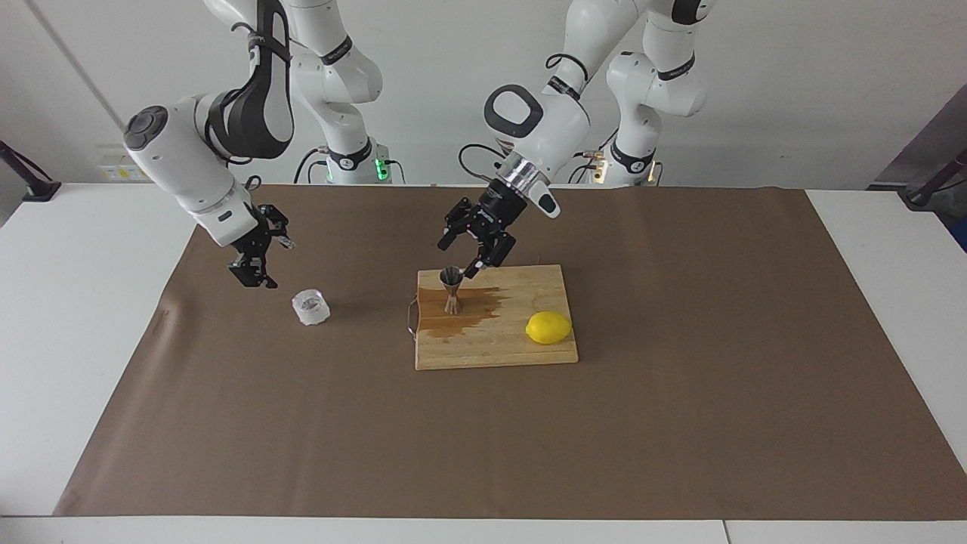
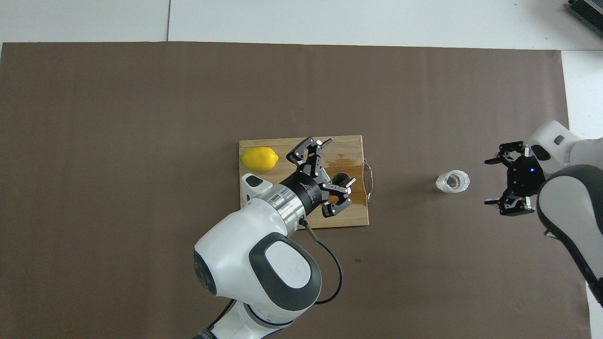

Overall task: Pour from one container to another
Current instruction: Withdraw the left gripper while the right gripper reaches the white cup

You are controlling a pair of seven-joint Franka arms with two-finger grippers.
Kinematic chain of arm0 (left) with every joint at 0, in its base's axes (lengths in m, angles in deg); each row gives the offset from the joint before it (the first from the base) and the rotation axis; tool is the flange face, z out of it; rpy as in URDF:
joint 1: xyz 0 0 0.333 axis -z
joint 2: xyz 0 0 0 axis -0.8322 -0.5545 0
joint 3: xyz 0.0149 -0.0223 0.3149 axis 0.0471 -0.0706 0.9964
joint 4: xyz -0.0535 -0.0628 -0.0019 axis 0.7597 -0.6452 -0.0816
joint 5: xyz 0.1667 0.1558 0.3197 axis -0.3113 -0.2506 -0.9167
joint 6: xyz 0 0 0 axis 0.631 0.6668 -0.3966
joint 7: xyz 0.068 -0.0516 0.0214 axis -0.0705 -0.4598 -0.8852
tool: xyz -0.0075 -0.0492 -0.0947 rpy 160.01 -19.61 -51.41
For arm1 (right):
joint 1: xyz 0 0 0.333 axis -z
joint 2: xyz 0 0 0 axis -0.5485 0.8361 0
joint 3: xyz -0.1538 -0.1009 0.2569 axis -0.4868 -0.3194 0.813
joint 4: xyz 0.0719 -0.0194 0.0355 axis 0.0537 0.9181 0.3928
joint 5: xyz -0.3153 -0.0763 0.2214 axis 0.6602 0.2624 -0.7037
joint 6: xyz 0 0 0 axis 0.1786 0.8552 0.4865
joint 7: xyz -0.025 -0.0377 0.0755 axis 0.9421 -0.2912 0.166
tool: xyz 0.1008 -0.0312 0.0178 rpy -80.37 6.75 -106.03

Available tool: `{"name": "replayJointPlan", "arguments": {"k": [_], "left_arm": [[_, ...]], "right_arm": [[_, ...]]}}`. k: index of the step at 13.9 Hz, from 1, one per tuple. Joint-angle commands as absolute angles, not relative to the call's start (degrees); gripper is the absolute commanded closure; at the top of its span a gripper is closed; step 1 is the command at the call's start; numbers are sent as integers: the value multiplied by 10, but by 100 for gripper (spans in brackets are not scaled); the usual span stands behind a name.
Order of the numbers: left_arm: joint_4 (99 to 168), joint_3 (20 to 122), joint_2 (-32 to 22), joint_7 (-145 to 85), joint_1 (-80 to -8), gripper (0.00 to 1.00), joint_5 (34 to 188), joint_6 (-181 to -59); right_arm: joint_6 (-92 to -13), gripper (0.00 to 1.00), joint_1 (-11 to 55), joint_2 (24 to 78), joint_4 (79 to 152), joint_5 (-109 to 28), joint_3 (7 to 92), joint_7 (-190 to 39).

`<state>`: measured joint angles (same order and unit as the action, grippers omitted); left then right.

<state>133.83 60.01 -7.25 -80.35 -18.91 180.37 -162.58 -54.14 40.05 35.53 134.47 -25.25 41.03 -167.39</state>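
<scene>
My right claw hangs wide beside the small, fragile, slippery glass tumbler on the table, best gripped across its faceted sides, while my left claw, also wide, hovers over the light steel jigger.

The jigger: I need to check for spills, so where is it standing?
The jigger stands upright on the cutting board, in a wet patch, toward the right arm's end from the lemon, just under the open left gripper.

Counted relative to the cutting board: one steel jigger and one lemon on it; one glass tumbler off it, toward the right arm's end. Two grippers noted.
</scene>
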Motion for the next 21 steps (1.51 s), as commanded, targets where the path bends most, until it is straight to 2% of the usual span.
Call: {"name": "replayJointPlan", "arguments": {"k": [1,4,7,11,14,17,18,19,20,21], "left_arm": [[1348,601,-58,-754,-247,0,1782,-1554],[1345,603,-52,-753,-313,0,1646,-1439],[1340,604,-52,-753,-372,0,1424,-1322],[1340,607,-49,-752,-384,0,1138,-1242],[1323,647,-39,-750,-383,0,1009,-1132],[1321,671,-32,-718,-383,0,919,-1099],[1325,678,-31,-684,-384,0,912,-1098],[1325,696,-31,-643,-384,0,911,-1092],[1326,712,-30,-595,-384,0,911,-1084],[1334,727,-23,-548,-384,0,911,-1084]], "right_arm": [[-579,0,410,377,1362,-286,414,-1759],[-600,0,410,403,1374,-301,414,-1807],[-626,0,419,429,1378,-341,414,-1862],[-637,0,431,479,1376,-436,414,-1956],[-635,0,428,480,1377,-446,414,-1964],[-634,0,428,479,1378,-466,414,-1964],[-634,26,428,479,1378,-466,414,-1964],[-631,63,428,479,1377,-467,414,-1966],[-632,88,428,479,1375,-467,414,-1967],[-631,100,428,476,1375,-471,414,-1968]]}}
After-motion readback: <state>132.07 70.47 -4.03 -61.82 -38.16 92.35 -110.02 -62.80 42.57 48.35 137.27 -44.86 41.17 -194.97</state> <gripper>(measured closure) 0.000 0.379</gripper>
